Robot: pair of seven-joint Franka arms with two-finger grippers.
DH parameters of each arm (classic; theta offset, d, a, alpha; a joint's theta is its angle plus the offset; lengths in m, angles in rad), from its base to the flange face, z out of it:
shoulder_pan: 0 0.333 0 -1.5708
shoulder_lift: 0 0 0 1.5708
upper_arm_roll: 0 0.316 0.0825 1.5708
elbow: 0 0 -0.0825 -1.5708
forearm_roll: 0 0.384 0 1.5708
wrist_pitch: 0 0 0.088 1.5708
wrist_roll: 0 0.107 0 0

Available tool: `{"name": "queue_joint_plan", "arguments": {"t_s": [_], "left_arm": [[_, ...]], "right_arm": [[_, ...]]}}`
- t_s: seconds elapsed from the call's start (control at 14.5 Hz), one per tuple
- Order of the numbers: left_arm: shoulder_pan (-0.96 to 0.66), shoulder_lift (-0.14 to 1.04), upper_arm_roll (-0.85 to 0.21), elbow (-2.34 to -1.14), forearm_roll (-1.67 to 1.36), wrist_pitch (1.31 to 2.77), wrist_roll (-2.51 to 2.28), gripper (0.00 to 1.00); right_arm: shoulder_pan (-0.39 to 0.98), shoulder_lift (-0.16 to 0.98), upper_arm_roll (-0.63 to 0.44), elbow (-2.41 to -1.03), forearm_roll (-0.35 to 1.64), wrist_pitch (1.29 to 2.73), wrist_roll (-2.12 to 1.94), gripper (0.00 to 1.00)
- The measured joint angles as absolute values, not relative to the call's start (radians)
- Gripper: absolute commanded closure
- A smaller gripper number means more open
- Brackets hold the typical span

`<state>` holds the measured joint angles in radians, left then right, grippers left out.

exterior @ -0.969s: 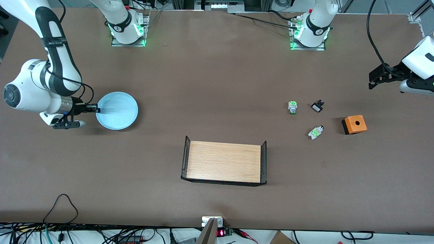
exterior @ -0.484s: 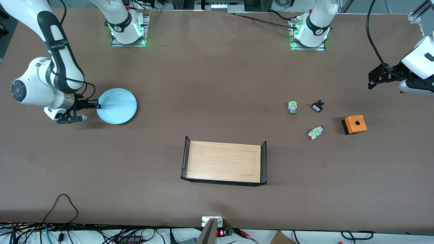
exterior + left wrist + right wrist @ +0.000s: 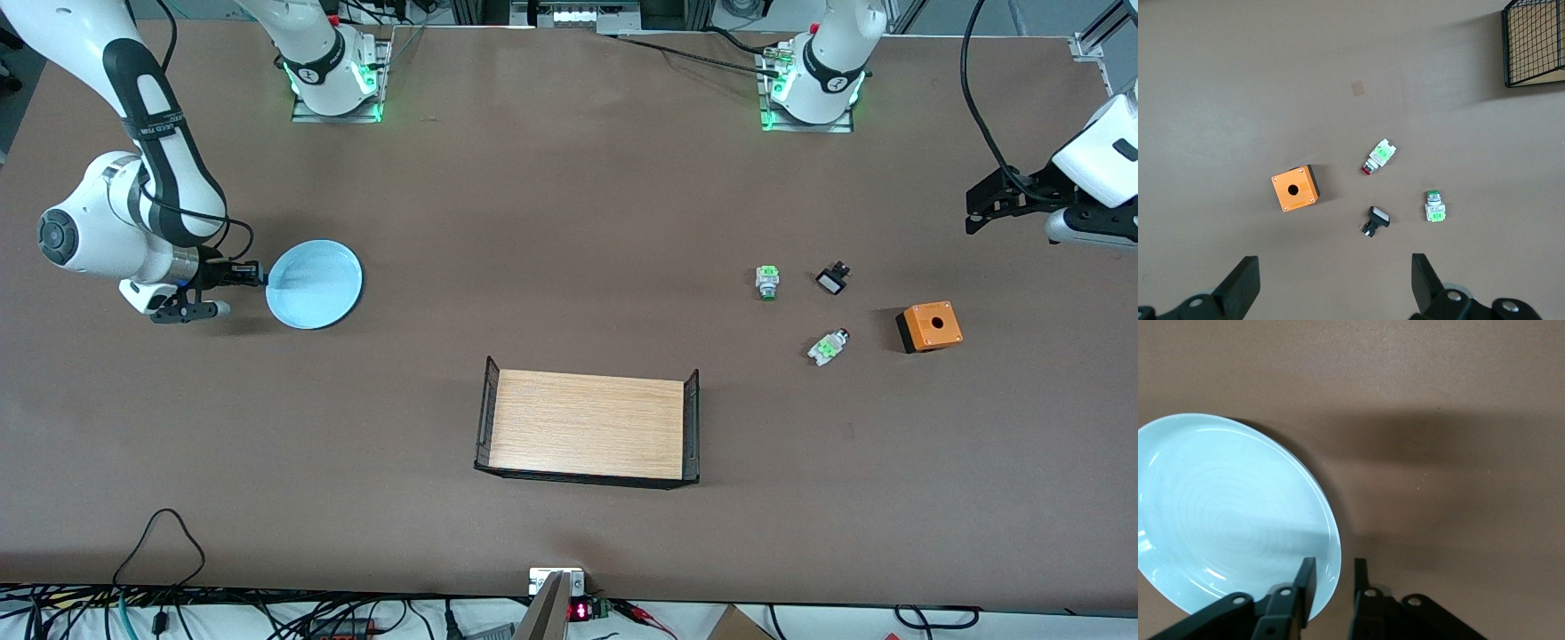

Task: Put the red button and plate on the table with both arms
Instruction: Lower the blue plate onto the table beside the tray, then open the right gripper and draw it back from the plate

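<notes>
Plate (image 3: 316, 284), round, glossy pale blue, raised rim

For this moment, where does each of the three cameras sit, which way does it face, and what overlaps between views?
Front view: high across the table, facing both arm bases; shows the whole tabletop, the right hand opening at the plate, and the left hand waiting open.
Left wrist view: on the left arm, looking down past its open fingers at the red button and orange box.
Right wrist view: on the right arm, looking along its fingers opening at the plate's rim.
Shared: front and left wrist both show the red button; front and right wrist the plate.
</notes>
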<state>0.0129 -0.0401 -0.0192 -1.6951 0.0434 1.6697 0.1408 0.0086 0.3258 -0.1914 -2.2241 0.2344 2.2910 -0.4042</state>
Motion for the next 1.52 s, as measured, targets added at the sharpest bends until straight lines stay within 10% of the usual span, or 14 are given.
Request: {"name": "queue_joint_plan", "arguments": {"t_s": [0.83, 1.52], "left_arm": [[0.013, -0.04, -0.019, -1.695, 0.043, 1.67, 0.141, 0.0], [0.013, -0.04, -0.019, -1.695, 0.043, 1.67, 0.141, 0.0]], "right_arm": [[0.104, 0.251, -0.111, -1.944, 0.149, 2.017, -0.056, 0.0], [0.126, 0.236, -0.111, -1.42, 0.015, 1.507, 0.027, 0.0]]}}
